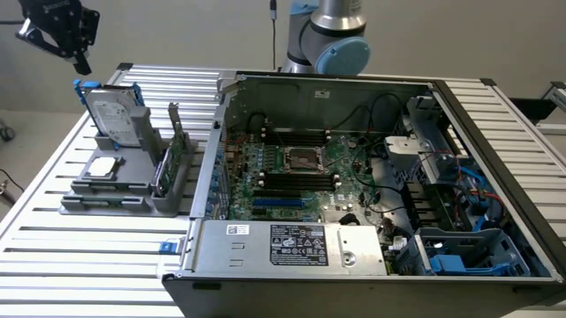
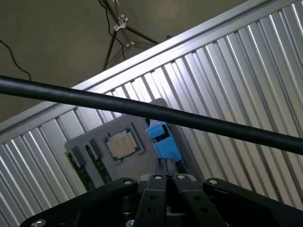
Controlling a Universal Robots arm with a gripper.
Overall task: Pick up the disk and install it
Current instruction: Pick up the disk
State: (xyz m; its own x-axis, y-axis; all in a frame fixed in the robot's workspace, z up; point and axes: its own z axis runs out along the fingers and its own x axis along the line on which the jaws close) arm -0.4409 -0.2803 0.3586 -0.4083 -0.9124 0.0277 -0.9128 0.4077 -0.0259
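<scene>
Over the table (image 1: 79, 265) corner on the exterior view's left, we're seeing the gripper (image 1: 81, 65) hovering, fingers (image 2: 158, 189) pressed together, gripping nothing. The disk (image 1: 115, 114) is standing upright in the grey holder (image 1: 132, 199), just below the gripper and apart from it. The chip (image 1: 102, 167) is lying flat on the holder, and the green card (image 1: 172, 156) is standing on edge beside it. The open PC case (image 1: 354, 99) is sitting on the holder's exterior-view right.

In the wrist view the fingers (image 2: 156, 198) cover part of the disk (image 2: 163, 142) beyond them.
</scene>
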